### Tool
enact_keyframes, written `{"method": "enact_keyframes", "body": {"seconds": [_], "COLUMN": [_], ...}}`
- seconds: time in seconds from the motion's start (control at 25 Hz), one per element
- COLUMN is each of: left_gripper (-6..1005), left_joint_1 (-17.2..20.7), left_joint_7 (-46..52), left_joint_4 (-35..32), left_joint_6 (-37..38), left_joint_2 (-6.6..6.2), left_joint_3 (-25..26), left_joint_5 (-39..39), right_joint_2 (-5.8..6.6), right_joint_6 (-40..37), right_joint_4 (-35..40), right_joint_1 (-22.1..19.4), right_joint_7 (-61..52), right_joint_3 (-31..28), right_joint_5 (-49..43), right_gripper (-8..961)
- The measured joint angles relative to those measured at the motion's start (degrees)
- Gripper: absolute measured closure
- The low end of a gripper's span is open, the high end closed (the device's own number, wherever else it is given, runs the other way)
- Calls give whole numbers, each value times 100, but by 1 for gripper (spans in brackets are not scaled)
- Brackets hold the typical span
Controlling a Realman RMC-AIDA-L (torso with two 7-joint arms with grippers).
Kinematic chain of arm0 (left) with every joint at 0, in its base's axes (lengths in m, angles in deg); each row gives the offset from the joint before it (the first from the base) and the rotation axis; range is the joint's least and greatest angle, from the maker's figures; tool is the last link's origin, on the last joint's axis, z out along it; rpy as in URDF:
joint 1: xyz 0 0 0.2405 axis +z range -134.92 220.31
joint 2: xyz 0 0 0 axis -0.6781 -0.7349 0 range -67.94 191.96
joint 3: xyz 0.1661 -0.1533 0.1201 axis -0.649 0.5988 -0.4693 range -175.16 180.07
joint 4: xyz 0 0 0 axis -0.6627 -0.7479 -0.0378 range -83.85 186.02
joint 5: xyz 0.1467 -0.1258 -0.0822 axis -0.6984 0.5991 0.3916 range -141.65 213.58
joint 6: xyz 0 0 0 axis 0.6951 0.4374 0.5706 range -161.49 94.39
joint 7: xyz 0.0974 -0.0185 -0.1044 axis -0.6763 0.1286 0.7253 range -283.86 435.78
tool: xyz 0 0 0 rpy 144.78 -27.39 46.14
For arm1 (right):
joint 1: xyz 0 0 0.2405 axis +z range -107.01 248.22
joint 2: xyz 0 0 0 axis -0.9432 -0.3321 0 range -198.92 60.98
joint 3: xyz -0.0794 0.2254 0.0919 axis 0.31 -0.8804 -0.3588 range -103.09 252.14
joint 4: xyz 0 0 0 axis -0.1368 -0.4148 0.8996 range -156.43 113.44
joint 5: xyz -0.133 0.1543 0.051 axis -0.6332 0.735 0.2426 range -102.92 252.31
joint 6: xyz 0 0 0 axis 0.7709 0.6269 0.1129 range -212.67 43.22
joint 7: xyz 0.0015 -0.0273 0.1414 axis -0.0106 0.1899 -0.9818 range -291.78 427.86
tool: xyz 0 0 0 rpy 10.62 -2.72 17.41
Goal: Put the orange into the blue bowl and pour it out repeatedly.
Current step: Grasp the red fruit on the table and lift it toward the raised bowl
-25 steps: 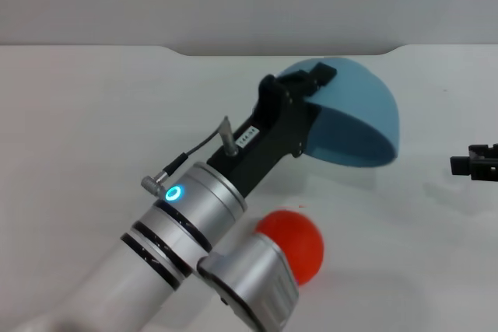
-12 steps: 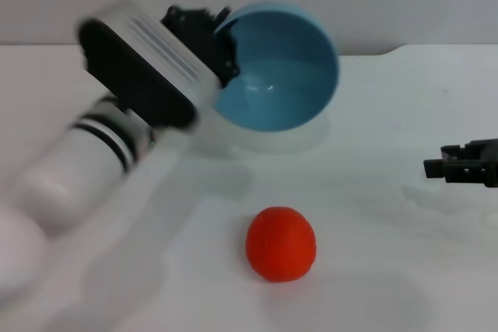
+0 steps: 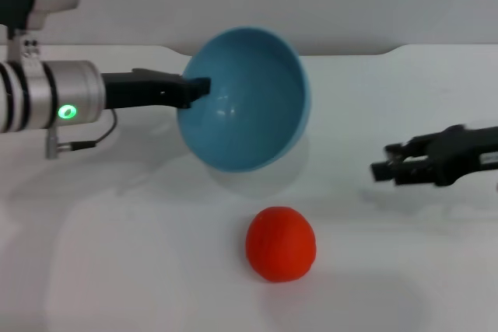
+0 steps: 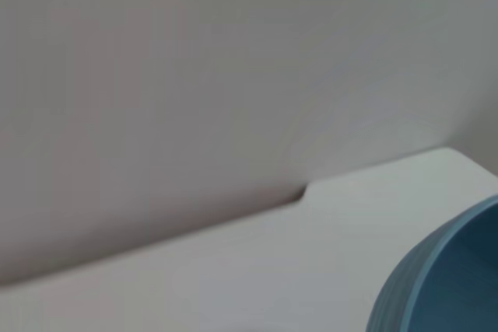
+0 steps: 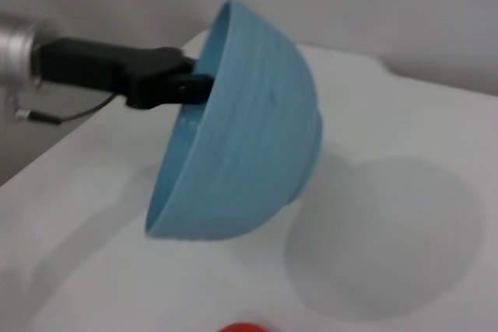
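- One orange (image 3: pixel 281 243) lay alone on the white table (image 3: pixel 117 270), below and nearer the robot than the left gripper (image 3: pixel 198 89), touching neither gripper nor bowl; only a sliver of its top showed in the right wrist view (image 5: pixel 243 327).
- The blue bowl (image 3: pixel 245 99) hung in the air off the tip of the left gripper, tipped steeply on its side so that its glossy, empty inside faced the robot.
- The left gripper was clamped on the bowl's rim at the side nearest its own arm, one black finger (image 5: pixel 167 83) reaching inside the bowl in the right wrist view.
- The bowl's shadow fell on the table just under it, between the bowl and the orange.
- In the left wrist view only a curved edge of the bowl (image 4: pixel 443 277) showed, with the table's far edge and a grey wall (image 4: pixel 194 75) beyond it.
- The right gripper (image 3: pixel 381 169) hovered low over the table, well apart from the bowl on the side away from the left gripper, and beyond the orange; its fingers were apart.
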Motion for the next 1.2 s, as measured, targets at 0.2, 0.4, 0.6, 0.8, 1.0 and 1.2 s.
{"method": "enact_keyframes", "body": {"seconds": [0.2,0.4,0.6,0.8,1.0,1.2], "left_gripper": [1001,1001,1001,1001,1000,1001], "left_joint_1": [-38,-34,184,347,344,307], "left_joint_7": [1196,1965,2178,2243,2273,2296], "left_joint_4": [-547,-1101,-1502,-1815,-1881,-1884], "left_joint_6": [1256,2456,2836,2987,3050,3063], "left_joint_2": [-29,-8,5,5,17,20], "left_joint_3": [682,1224,1445,1451,1384,1319], "left_joint_5": [-1421,-2699,-3042,-3057,-3065,-3070], "right_joint_2": [-23,-30,-30,-42,-68,-72], "right_joint_6": [180,542,604,859,1750,2226], "right_joint_4": [-231,-206,-356,-1087,-1724,-1846], "right_joint_1": [217,332,612,1088,1355,1294], "right_joint_7": [283,306,266,274,258,270], "right_joint_3": [784,1784,2486,2879,3438,3825], "right_joint_5": [15,27,51,53,258,684], "right_gripper": [443,443,442,442,399,432]}}
